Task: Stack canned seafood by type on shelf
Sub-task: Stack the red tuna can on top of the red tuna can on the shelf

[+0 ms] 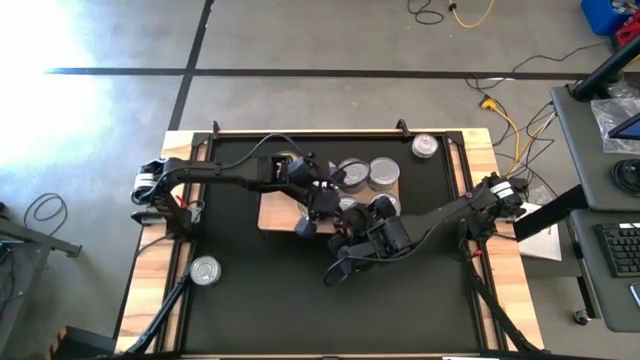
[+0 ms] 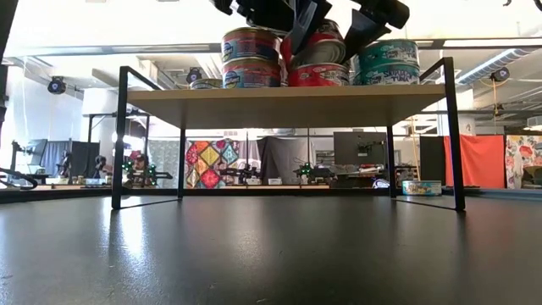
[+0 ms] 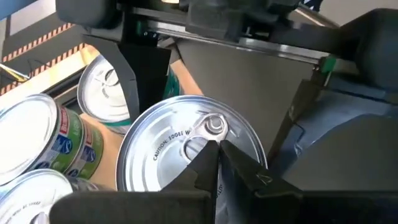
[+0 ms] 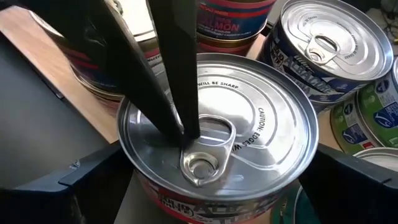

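The shelf point(image 2: 288, 95) is a pale wood board on black legs, standing mid-table on the black mat. Several tins stand stacked on it. One silver-lidded, red-labelled tin point(image 4: 217, 143) sits on top of another red tin point(image 2: 318, 76). My right gripper point(image 4: 217, 165) has it between its fingers. My left gripper point(image 3: 216, 148) is shut, with its tips on that tin's lid. Green-labelled tins point(image 3: 43, 143) and a blue-labelled tin point(image 4: 323, 56) stand beside it on the shelf. My left gripper presses its shut fingertips point(image 4: 186, 127) on the tin's lid beside the pull tab point(image 3: 214, 124), slanting down from the table's left side. My right gripper has one finger point(image 4: 93, 174) on each side of the tin's wall, below the rim, slanting down from the right. The tin rests on the red tin under it.
A loose tin point(image 1: 205, 270) lies on the mat near the left edge. Another tin point(image 1: 425, 146) sits at the far right corner. Two silver-lidded stacks point(image 1: 368, 173) take up the shelf's far side. The shelf's black legs point(image 2: 118, 135) frame open room under the board.
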